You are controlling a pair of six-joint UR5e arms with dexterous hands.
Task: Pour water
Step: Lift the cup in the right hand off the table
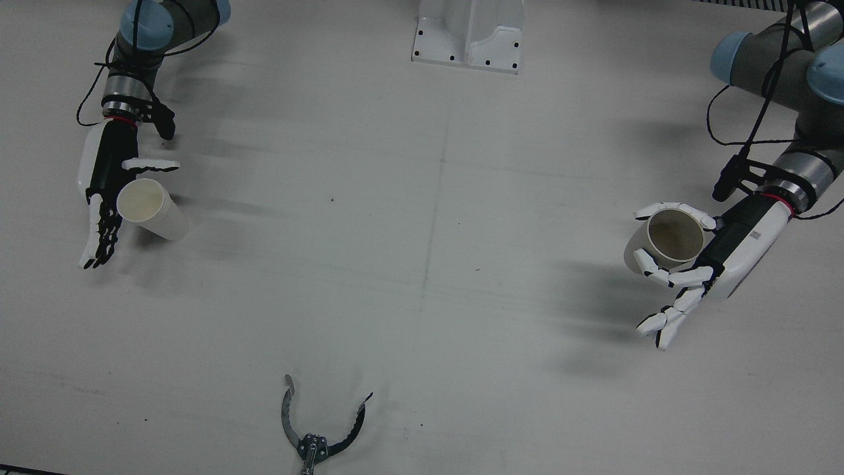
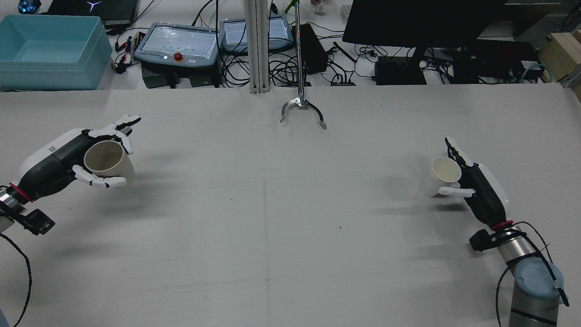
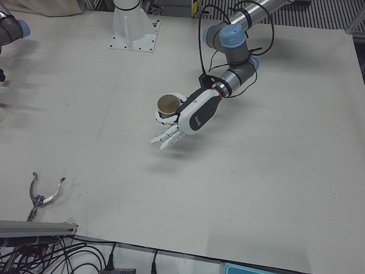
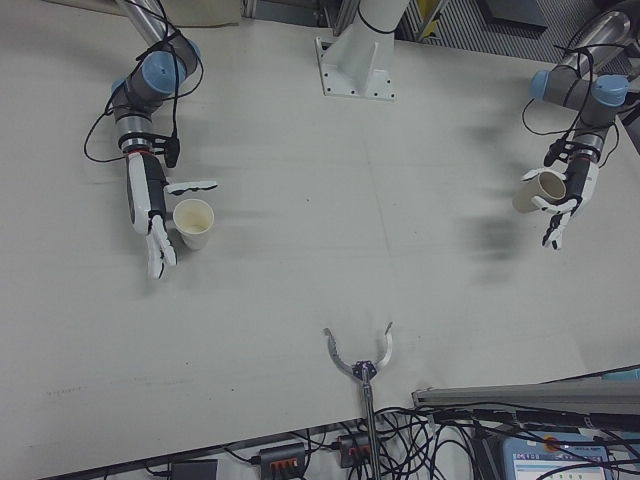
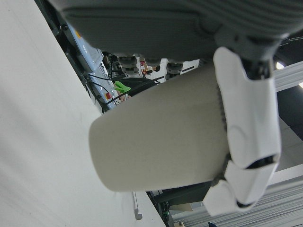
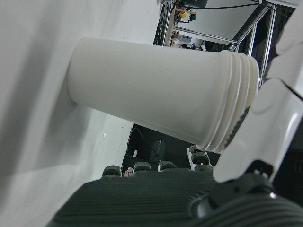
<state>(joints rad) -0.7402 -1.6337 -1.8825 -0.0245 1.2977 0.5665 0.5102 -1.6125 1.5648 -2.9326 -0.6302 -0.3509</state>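
Rear view shows both cups at opposite ends of the table (image 2: 272, 218), well apart. The left hand (image 2: 68, 163) wraps its fingers around the brownish cup (image 2: 109, 161) and holds it off the table; the left hand view shows it clear of the surface. The right hand (image 2: 476, 186) is beside the white cup (image 2: 440, 179), one finger across its rim and the others stretched out past it; the right hand view shows the cup's base on the table, so whether this is a firm grip I cannot tell. Whether either cup holds water is not visible. I judge the task to be at the grasping stage: next, both cups must be brought together at mid-table and one tipped over the other. A metal claw tool (image 2: 302, 109) lies at the far edge, clear of that path; nothing else stands between.
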